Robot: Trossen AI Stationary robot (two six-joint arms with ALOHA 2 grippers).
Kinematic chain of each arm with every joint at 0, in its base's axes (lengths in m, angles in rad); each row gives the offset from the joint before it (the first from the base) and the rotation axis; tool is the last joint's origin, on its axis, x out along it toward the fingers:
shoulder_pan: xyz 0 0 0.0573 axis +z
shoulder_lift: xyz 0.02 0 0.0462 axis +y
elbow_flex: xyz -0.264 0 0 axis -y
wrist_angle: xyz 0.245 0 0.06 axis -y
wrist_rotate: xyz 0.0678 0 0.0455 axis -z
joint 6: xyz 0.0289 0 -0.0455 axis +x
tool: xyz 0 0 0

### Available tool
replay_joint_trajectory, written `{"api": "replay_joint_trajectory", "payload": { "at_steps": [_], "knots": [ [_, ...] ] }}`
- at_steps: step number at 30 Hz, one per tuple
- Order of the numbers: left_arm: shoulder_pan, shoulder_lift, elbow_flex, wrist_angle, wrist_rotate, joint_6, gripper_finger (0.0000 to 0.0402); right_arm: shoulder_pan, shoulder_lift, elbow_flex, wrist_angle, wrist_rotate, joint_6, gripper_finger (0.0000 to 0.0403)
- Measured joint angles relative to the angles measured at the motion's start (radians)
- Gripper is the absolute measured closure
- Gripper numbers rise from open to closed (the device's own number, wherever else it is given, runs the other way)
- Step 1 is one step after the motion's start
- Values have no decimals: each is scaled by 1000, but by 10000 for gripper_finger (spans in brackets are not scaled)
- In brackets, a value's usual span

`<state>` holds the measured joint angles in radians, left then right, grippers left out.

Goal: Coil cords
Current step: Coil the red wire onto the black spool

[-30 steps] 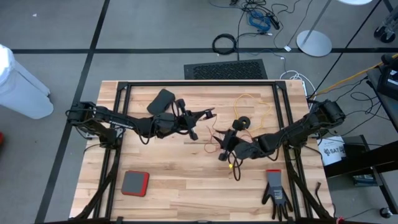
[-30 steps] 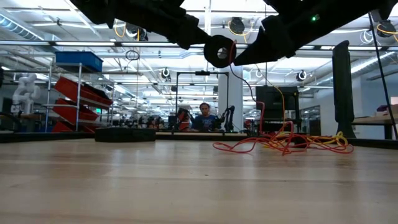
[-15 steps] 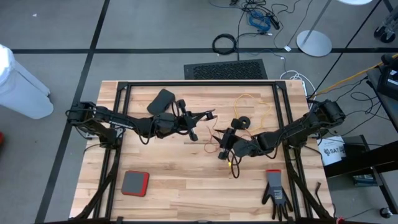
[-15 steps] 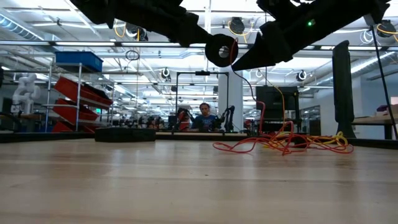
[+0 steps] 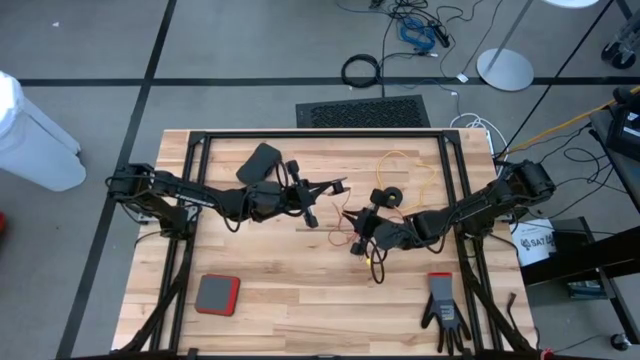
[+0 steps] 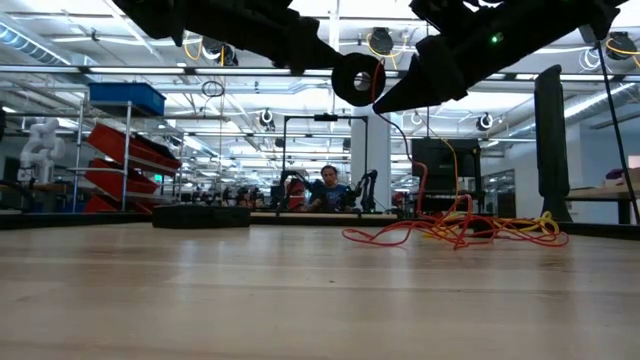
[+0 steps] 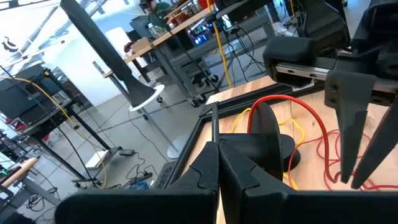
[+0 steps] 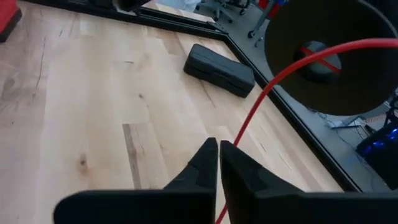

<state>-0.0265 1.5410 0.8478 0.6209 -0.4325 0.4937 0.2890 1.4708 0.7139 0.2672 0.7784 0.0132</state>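
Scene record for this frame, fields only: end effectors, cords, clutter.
left end effector: shut on black reel, held above the table
right end effector: shut on red cord, close to that reel
red cord: runs from held reel down to a loose pile on the table
yellow cord: loose on the table, uncoiled
second reel: lying on the table
clutter: black case, glove
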Motion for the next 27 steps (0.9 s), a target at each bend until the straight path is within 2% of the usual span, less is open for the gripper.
{"api": "replay_joint_trajectory", "payload": {
  "at_steps": [12, 19, 27],
  "knots": [
    [1, 0, 0, -1, 13, -12, 402, 0, 0, 0, 126, 0, -85, 403],
    [6, 0, 0, -10, 9, -11, 402, 3, 0, 0, 84, 5, -73, 402],
    [6, 0, 0, -10, 9, -10, 402, 7, 0, 0, -34, 5, 19, 353]
  ]
}}
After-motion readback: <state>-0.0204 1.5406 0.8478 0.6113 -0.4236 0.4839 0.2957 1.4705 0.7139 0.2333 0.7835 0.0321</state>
